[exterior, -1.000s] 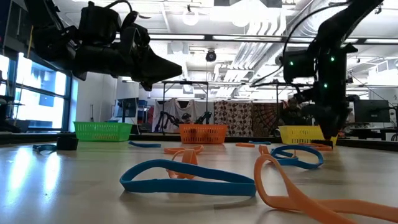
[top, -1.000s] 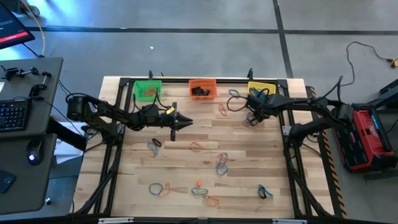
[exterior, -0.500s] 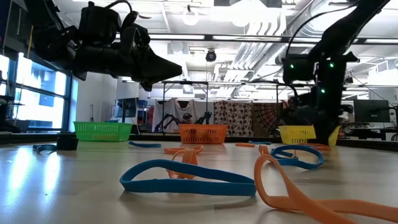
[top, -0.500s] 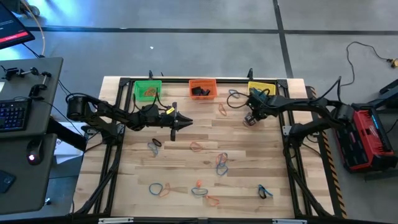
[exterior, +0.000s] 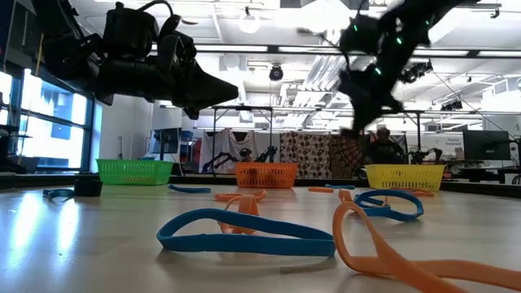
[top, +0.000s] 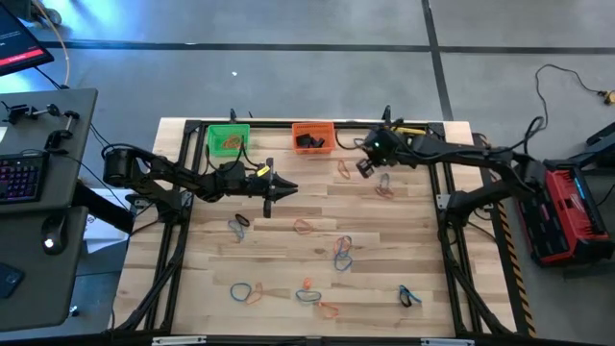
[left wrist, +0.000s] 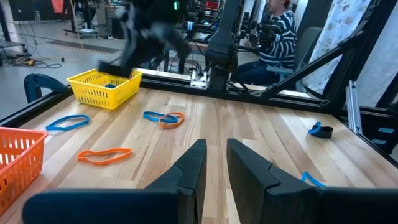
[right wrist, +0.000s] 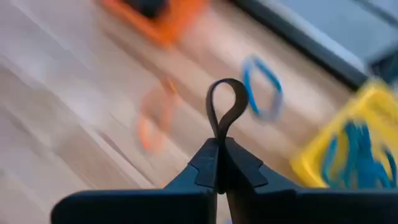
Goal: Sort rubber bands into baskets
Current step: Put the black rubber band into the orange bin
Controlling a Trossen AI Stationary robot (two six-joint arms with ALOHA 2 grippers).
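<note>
One dark rubber band [right wrist: 225,106] is sticking up from the right gripper [right wrist: 222,163], pinched between closed fingers, above the worktop [top: 288,259] between the orange basket [top: 313,137] and the yellow basket [exterior: 405,176]. Only a short length is being clamped, so a quick swing could be flicking it loose short of a basket. The left gripper [left wrist: 213,167] is hanging empty, slightly apart, near the green basket [top: 227,140].

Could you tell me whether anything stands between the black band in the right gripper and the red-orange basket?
Nothing visible does. The right gripper is shut on a black rubber band above the table, beside the red-orange basket; only bare wood and loose bands lying flat are between them.
</note>
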